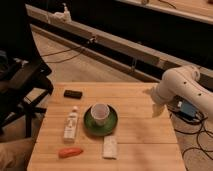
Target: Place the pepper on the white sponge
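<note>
The orange-red pepper (pixel 70 152) lies on the wooden table (pixel 135 135) near its front left edge. The white sponge (pixel 110 147) lies flat a short way to the right of the pepper, apart from it. My gripper (pixel 157 109) hangs at the end of the white arm (pixel 176 89) over the table's right edge, far from both the pepper and the sponge. Nothing shows in the gripper.
A white cup (pixel 100 114) stands on a green plate (pixel 88 125) at the table's middle. A white bottle (pixel 71 124) lies left of the plate. A small black object (pixel 73 93) lies at the back left. A dark chair (pixel 22 82) stands at the left, and cables (pixel 192 125) run at the right.
</note>
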Robot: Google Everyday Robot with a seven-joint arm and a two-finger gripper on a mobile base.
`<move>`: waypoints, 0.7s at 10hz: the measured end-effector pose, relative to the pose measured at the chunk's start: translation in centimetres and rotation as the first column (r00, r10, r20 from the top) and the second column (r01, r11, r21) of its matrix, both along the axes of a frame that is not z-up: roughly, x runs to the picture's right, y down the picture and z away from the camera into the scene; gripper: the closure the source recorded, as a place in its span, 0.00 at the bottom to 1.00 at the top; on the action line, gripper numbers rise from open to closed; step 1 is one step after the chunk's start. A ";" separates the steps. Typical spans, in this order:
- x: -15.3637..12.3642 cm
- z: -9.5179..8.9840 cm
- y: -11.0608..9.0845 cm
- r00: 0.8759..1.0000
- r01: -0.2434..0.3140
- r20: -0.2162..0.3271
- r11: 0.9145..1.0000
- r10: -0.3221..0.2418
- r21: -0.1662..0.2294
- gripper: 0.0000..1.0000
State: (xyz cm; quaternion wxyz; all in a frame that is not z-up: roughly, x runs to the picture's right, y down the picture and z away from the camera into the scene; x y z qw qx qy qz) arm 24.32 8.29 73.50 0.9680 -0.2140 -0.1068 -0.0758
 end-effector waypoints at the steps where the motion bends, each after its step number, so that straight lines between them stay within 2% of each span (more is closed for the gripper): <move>1: 0.0 0.0 0.0 1.000 0.001 -0.001 1.000 -0.001 0.000 0.20; 2: 0.0 -0.1 0.0 1.000 0.023 0.000 1.000 -0.023 0.000 0.20; 3: -0.8 -0.4 -0.3 0.997 0.072 0.010 0.997 -0.072 0.011 0.20; 5: -3.4 -1.3 -0.4 0.981 0.182 0.056 0.983 -0.183 0.032 0.20; 7: -7.1 -2.5 1.5 0.937 0.320 0.135 0.946 -0.323 0.045 0.20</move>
